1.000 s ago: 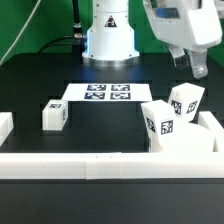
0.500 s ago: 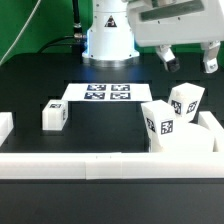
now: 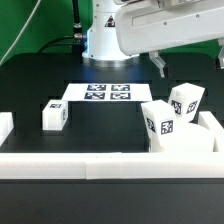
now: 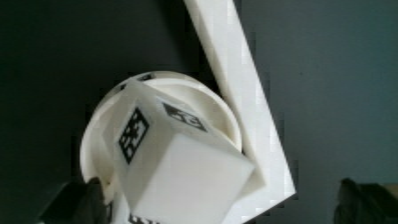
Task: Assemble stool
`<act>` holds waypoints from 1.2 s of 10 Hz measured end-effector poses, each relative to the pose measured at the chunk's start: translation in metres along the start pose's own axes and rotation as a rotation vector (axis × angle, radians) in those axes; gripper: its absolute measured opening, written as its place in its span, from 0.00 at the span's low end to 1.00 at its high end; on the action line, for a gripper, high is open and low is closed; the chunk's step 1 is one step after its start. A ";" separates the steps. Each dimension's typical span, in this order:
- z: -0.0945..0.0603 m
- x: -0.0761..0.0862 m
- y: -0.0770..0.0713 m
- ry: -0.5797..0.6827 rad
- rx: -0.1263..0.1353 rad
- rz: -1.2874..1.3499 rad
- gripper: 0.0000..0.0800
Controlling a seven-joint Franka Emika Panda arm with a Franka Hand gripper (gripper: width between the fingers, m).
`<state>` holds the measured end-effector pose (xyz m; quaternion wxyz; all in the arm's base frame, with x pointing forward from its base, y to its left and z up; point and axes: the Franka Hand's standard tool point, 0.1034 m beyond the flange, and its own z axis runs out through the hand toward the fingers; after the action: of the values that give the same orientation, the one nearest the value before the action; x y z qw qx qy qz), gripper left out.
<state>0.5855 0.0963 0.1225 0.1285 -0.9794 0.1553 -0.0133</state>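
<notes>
Gripper [image 3: 190, 62] gapes wide, empty, above round white seat [image 4: 121, 108] and blocky tagged leg [image 4: 189, 168].

Black table [image 3: 30, 88]; green backdrop [image 3: 22, 22] behind; white rail [image 3: 100, 165] along front.

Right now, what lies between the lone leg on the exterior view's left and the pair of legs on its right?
Only bare table; the marker board sits just beyond that stretch, as the exterior view shows.

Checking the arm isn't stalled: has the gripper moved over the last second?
Yes. The gripper has shifted toward the exterior view's left, its housing now overlapping the robot base it stood clear of before.
</notes>
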 end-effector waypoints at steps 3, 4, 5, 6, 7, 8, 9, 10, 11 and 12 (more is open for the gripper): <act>0.003 0.000 0.002 -0.006 -0.052 -0.264 0.81; 0.006 0.001 0.003 -0.006 -0.088 -0.383 0.81; 0.011 0.001 0.004 -0.011 -0.119 -0.479 0.81; 0.014 0.000 0.007 -0.024 -0.133 -0.564 0.81; 0.015 0.001 0.010 -0.031 -0.141 -0.640 0.81; 0.015 0.001 0.011 -0.034 -0.140 -0.691 0.81; 0.015 0.001 0.012 -0.039 -0.141 -0.743 0.81; 0.015 0.001 0.012 -0.045 -0.152 -0.805 0.81; 0.018 0.000 0.010 -0.051 -0.175 -0.854 0.81; 0.021 -0.002 0.007 -0.053 -0.185 -0.878 0.81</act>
<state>0.5832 0.0955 0.1003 0.0264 -0.9599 -0.2777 -0.0274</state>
